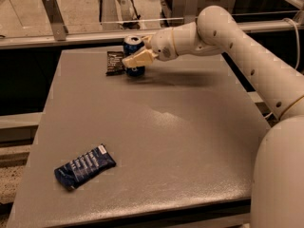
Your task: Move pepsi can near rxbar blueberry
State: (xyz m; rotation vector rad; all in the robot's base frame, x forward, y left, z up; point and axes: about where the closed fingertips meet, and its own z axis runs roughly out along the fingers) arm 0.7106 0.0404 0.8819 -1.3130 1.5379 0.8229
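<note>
The pepsi can (132, 45), dark blue with a silver top, stands upright at the far back of the grey table (190, 141). My gripper (137, 59) reaches in from the right and is opening around the can's middle, with one pale finger (138, 58) lying across its front. The can still rests on the table. The rxbar blueberry (84, 166), a blue wrapped bar, lies flat near the front left corner, far from the can.
A dark wrapped bar (114, 62) lies just left of the can, touching or nearly touching it. My white arm (247, 56) spans the right side of the table. A rail (71, 39) runs behind the table's back edge.
</note>
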